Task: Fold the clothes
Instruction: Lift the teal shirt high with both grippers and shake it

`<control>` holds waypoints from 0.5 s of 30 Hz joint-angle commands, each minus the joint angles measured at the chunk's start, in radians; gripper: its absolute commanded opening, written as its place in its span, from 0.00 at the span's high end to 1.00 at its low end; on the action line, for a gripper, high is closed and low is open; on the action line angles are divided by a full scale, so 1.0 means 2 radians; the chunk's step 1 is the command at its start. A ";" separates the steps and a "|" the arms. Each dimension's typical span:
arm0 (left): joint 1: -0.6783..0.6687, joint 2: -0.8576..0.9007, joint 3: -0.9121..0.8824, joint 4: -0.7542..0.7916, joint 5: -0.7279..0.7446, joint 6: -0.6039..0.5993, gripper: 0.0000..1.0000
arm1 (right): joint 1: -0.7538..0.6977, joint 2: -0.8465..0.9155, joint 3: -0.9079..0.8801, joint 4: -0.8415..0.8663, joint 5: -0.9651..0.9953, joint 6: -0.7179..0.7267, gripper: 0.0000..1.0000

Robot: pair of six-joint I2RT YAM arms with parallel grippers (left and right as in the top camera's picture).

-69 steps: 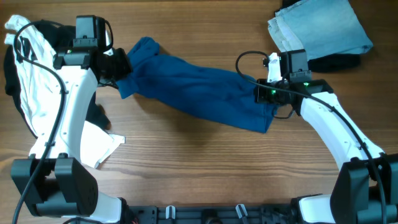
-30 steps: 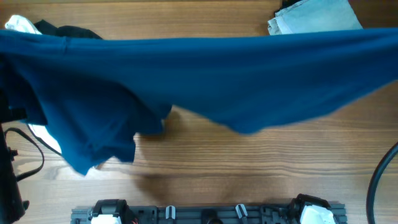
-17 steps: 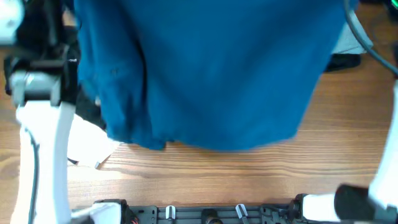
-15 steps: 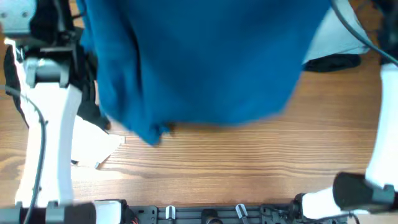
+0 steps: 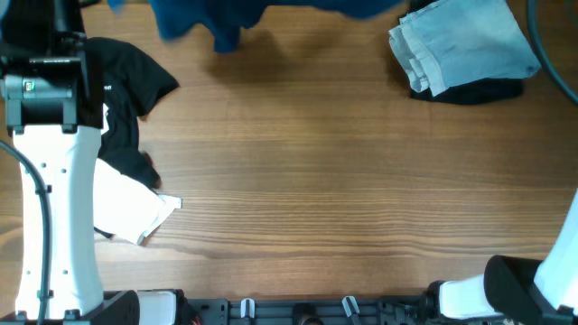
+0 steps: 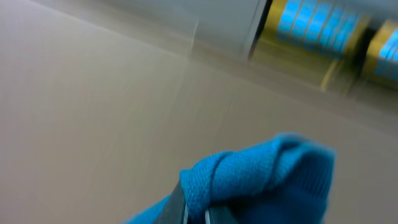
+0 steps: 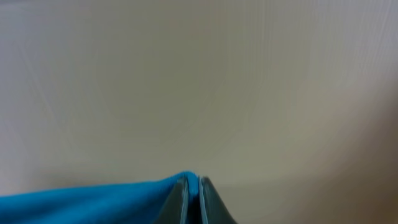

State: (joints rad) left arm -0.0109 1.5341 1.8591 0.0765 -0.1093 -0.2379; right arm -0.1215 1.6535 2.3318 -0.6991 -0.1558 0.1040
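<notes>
1. Progress: folding of the deep-blue soft fabric shirt [image 5: 199, 13] is judged barely begun. It is held aloft between both grippers, not laid flat, and no fold is seen in it. Only its hanging lower edge is caught at the far rim of the overhead view.
2. Left gripper [image 6: 196, 211]: the jaws are clamped tight on a bunched corner of the shirt. The wad bulges just beyond the fingertips and to their right in the wrist view.
3. Right gripper [image 7: 193, 198]: the jaws are pressed together with a thin edge of the shirt pinched between them. The cloth trails off to the left of the fingers.
4. Judged done: a pale-blue folded garment [image 5: 465, 41] is stacked on a black folded garment [image 5: 483, 90], well apart from both grippers.
5. Left to do: a crumpled black tee [image 5: 135, 81] and a rumpled white garment [image 5: 135, 208] are heaped beside and partly under the white left arm [image 5: 50, 181], both unfolded. The shirt itself is still to be spread and folded.
6. Materials: a fine knit weave is noted on the shirt in the left wrist view. The cloth is matte and limp, and rolls rather than creases where it is gripped. The brown wooden table [image 5: 343, 199] is flat with a straight grain. Both wrist backgrounds are blurred, but both grippers are high above the table.
</notes>
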 commanded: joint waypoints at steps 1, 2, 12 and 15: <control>0.007 0.012 -0.001 -0.141 0.004 0.037 0.96 | -0.002 0.067 -0.020 -0.086 -0.001 -0.033 0.96; 0.010 0.017 -0.001 -0.189 0.004 0.037 0.96 | -0.002 0.084 -0.021 -0.112 -0.010 -0.040 0.96; 0.017 0.040 -0.001 -0.494 0.008 0.037 0.96 | -0.002 0.145 -0.021 -0.268 -0.050 -0.051 0.96; 0.017 0.016 -0.001 -0.515 0.036 0.037 0.96 | -0.004 0.118 -0.021 -0.298 -0.054 -0.052 0.96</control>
State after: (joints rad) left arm 0.0143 1.6398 1.8465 -0.9325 -0.0864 -0.1829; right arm -0.1215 1.9781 2.2669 -1.2648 -0.2359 0.0193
